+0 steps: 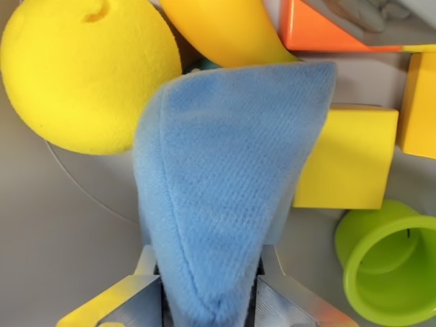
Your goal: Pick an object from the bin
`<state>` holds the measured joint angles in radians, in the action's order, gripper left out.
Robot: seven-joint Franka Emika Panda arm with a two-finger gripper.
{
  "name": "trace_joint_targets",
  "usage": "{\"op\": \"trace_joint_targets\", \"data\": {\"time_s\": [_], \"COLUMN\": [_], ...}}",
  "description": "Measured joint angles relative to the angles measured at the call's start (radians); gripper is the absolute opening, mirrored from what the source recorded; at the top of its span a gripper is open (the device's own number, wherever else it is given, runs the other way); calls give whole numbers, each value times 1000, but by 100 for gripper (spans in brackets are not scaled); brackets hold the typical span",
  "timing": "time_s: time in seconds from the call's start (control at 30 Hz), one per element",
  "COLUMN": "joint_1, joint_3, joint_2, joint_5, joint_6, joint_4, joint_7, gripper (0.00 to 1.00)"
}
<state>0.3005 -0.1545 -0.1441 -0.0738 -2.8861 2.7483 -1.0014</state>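
A soft blue plush piece point(225, 177) fills the middle of the wrist view, wide at the top and tapering down to the bottom edge. My gripper point(210, 300) is shut on its narrow lower end, with a metal finger point(139, 300) pressed against each side. The grey bin floor point(61, 225) lies underneath. Behind the plush sit a big yellow foam ball point(82, 71) at upper left and a yellow-orange curved toy point(225, 30) at top centre.
A yellow block point(351, 160) touches the plush at the wrist view's right, with another yellow block point(419, 105) beyond it. A lime green cup point(388, 269) lies on its side at lower right. An orange block point(327, 30) is at top right.
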Motion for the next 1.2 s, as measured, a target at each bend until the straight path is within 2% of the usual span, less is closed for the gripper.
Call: {"op": "trace_joint_targets", "data": {"time_s": [0.17,0.3,0.73,1.0,1.2], "joint_1": [-1,-1,6,13,15], "joint_3": [-6,-10,-15,-15,-13], "joint_2": [33,70,207,303,371], "joint_5": [20,44,102,125,135], "joint_6": [27,60,186,287,364], "joint_4": [4,6,12,8,-3], "joint_7": [13,29,71,88,97], "gripper": [0,0,0,0,0]}}
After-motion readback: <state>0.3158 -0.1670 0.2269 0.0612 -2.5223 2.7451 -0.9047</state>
